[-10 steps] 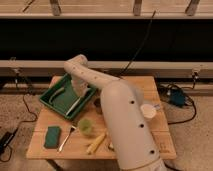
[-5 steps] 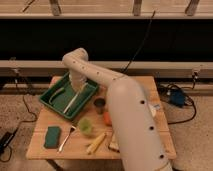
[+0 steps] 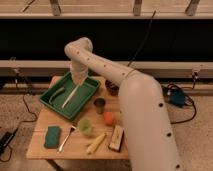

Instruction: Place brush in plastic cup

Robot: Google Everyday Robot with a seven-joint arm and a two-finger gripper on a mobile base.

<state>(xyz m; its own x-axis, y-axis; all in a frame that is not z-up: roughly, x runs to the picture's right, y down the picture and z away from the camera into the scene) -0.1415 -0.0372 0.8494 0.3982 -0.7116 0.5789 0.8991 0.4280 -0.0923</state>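
Observation:
The brush, long and whitish-cream, is held diagonally by my gripper above the green tray on the table's left half. The plastic cup, small and translucent light green, stands upright on the table in front of the tray, next to the orange ball. My gripper hangs at the end of the white arm, pointing down over the far part of the tray, gripping the brush's upper end. It is well apart from the cup.
A grey curved utensil lies in the tray left of the brush. A dark metal cup, a dark bowl, a green sponge, a tan-handled utensil, a yellow item and a brown block are on the table. My arm covers the table's right side.
The arm has swung so that its big link now covers the right side of the table. The gripper has risen over the tray. The brush has been lifted with the gripper.

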